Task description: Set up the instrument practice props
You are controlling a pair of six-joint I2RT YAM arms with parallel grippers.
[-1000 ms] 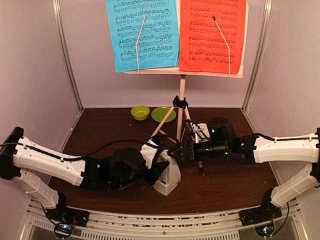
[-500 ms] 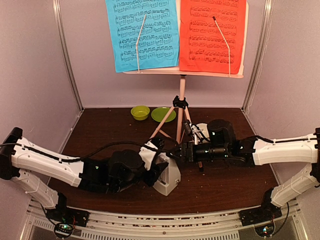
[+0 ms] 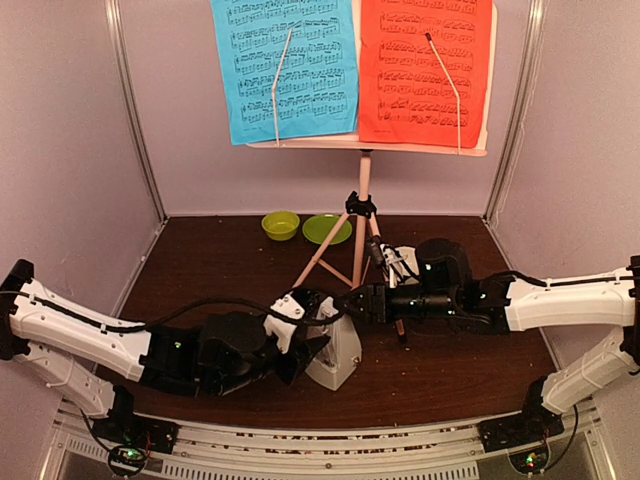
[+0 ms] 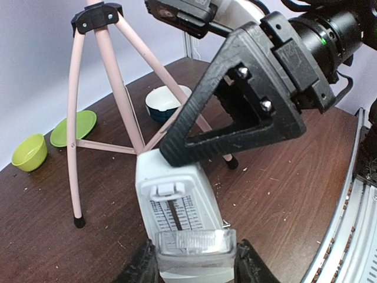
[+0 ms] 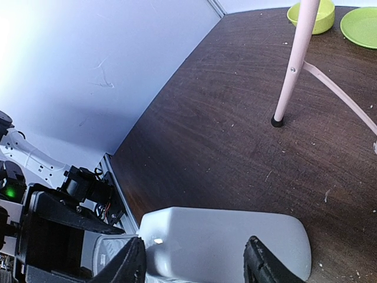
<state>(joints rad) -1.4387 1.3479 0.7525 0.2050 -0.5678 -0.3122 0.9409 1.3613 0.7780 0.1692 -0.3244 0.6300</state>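
Left gripper [image 4: 194, 266]: clamped on the clear cover of the metronome [image 3: 338, 352], lower centre of the overhead view, just below the music stand [image 3: 364, 190] legs. Right gripper [image 5: 194, 259]: lately brought astride its top, jaws narrowing, grip not determinable; two-handed positioning is judged unfinished.

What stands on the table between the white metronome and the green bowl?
One pink leg of the music stand, its black foot on bare table; the right wrist view shows it.
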